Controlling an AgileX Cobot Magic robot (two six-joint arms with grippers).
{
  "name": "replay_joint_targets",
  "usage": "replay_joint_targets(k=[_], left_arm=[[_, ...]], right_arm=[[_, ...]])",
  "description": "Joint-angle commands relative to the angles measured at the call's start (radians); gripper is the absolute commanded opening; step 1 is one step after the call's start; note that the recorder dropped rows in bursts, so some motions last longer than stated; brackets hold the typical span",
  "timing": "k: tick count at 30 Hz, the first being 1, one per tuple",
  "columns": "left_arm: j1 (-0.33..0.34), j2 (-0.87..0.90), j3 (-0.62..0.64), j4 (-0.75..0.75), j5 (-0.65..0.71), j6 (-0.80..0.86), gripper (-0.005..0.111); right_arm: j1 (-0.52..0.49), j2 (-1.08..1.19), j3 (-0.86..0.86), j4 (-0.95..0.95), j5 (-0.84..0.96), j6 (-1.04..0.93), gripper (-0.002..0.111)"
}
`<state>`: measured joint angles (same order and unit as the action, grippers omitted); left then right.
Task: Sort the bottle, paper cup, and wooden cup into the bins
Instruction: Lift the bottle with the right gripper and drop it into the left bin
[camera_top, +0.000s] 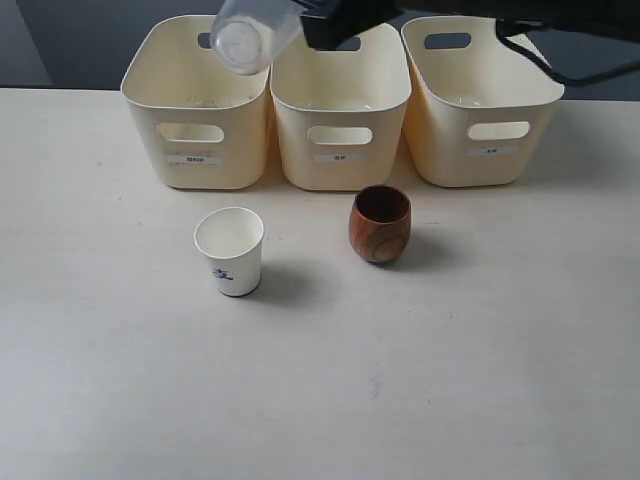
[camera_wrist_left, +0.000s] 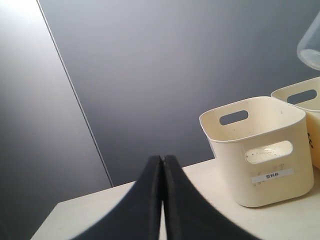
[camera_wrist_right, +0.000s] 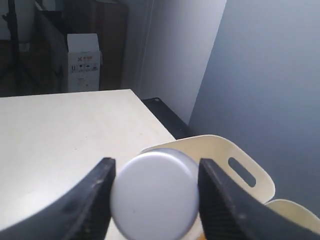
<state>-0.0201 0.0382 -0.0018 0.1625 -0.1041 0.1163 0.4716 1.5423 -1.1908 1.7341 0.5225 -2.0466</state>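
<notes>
The clear bottle (camera_top: 250, 35) hangs tilted in the air over the left bin (camera_top: 200, 150) and the middle bin (camera_top: 340, 165). My right gripper (camera_top: 318, 28) reaches across from the right and is shut on it. In the right wrist view the bottle's round pale end (camera_wrist_right: 155, 195) fills the gap between the fingers of the right gripper (camera_wrist_right: 156, 192), above a bin's rim (camera_wrist_right: 235, 152). The white paper cup (camera_top: 230, 250) and the wooden cup (camera_top: 380, 223) stand upright on the table in front of the bins. My left gripper (camera_wrist_left: 162, 161) is shut and empty.
The right bin (camera_top: 500, 150) stands under the right arm and its cable. The left wrist view shows the left bin (camera_wrist_left: 260, 165), a second bin's edge (camera_wrist_left: 300, 97) and the bottle (camera_wrist_left: 311, 47). A dark wall lies behind the bins.
</notes>
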Motion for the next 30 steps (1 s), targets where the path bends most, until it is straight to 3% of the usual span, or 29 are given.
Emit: replay_joint_targets(k=[1,30], left_arm=[[-0.001,-0.002,0.002,0.000,-0.002,-0.002,0.000],[-0.001,-0.002,0.002,0.000,-0.002,-0.002,0.000]], right_arm=[[0.045,0.095,-0.108,0.010,-0.083,-0.064,-0.001],[0.048,0.523,-0.492,0.010,-0.119,-0.064,-0.001]])
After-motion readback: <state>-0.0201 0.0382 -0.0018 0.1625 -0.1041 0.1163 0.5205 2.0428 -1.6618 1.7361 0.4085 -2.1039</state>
